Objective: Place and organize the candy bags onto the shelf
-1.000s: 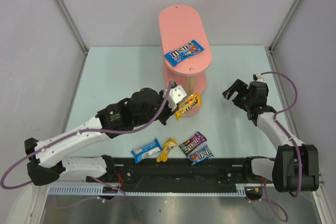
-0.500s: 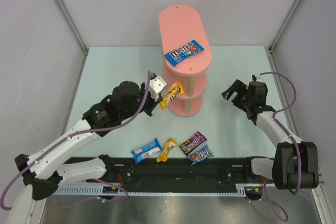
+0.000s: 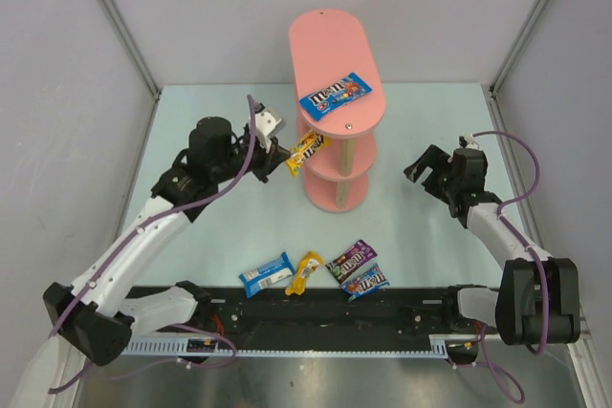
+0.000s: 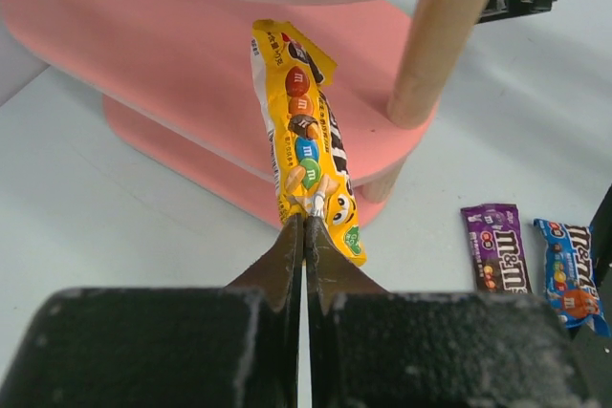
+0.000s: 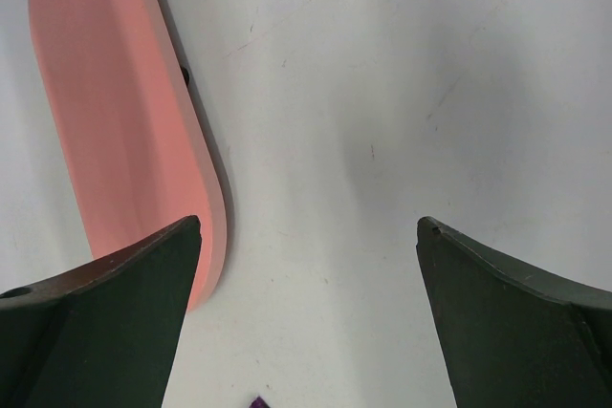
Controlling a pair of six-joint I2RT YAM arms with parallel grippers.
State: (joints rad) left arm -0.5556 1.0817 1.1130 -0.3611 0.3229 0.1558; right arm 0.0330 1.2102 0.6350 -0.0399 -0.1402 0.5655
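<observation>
The pink three-tier shelf (image 3: 330, 45) stands at the back middle, with a blue candy bag (image 3: 335, 96) lying on its top board. My left gripper (image 3: 288, 149) is shut on the end of a yellow candy bag (image 3: 308, 146), held in the air at the shelf's left side. In the left wrist view the yellow bag (image 4: 304, 140) sticks up from the gripper (image 4: 306, 224) toward the shelf's boards (image 4: 124, 35). On the table near the front lie a blue bag (image 3: 265, 274), a yellow bag (image 3: 304, 272), a purple bag (image 3: 351, 261) and another blue bag (image 3: 366, 282). My right gripper (image 3: 427, 167) is open and empty, right of the shelf.
A pale wooden post (image 4: 438, 40) joins the shelf boards just right of the held bag. Grey walls close in the table on the left, back and right. The black rail with the arm bases (image 3: 316, 317) runs along the near edge. In the right wrist view a pink board (image 5: 115, 112) lies to the left.
My left arm has swung left and back with the yellow bag, from by the shelf's front to its left side. The right arm has not moved.
</observation>
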